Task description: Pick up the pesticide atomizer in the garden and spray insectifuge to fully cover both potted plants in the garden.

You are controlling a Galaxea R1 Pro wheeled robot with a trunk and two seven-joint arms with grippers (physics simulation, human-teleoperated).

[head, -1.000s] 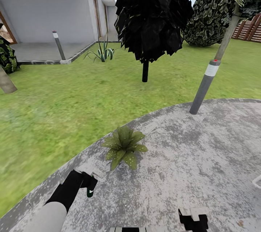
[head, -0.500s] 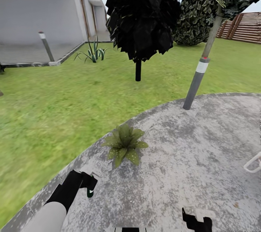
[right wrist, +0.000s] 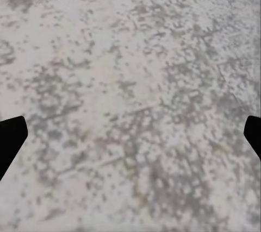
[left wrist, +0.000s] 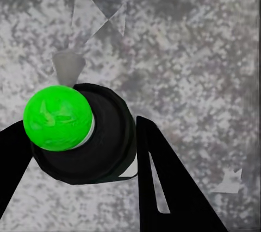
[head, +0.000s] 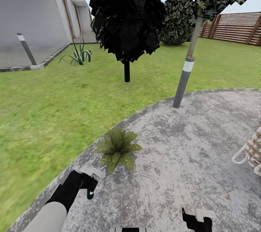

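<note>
The patio (head: pixel 188 152) is rendered as mottled grey stone, rough and matt. The pesticide atomizer (left wrist: pixel 81 134) is shown with a glossy bright green cap and matt black body. The fence (head: pixel 235 29) is finished as slatted reddish wood. The bollard lamp (head: pixel 183 79) appears smooth grey.

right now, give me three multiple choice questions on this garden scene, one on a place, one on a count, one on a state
1. Where does the potted plant stand?
A. on the stone patio, near its edge
B. by the fence
C. under the tree

2. How many grey post lamps show in the head view?
A. one
B. two
C. four

3. What is the left gripper doing?
A. hanging open
B. holding the spray bottle
C. gripping a leaf

Answers: 1 A, grey stone lies under it; 2 B, one by the house, one at the patio's rim; 3 B, fingers flank the bottle.
</note>
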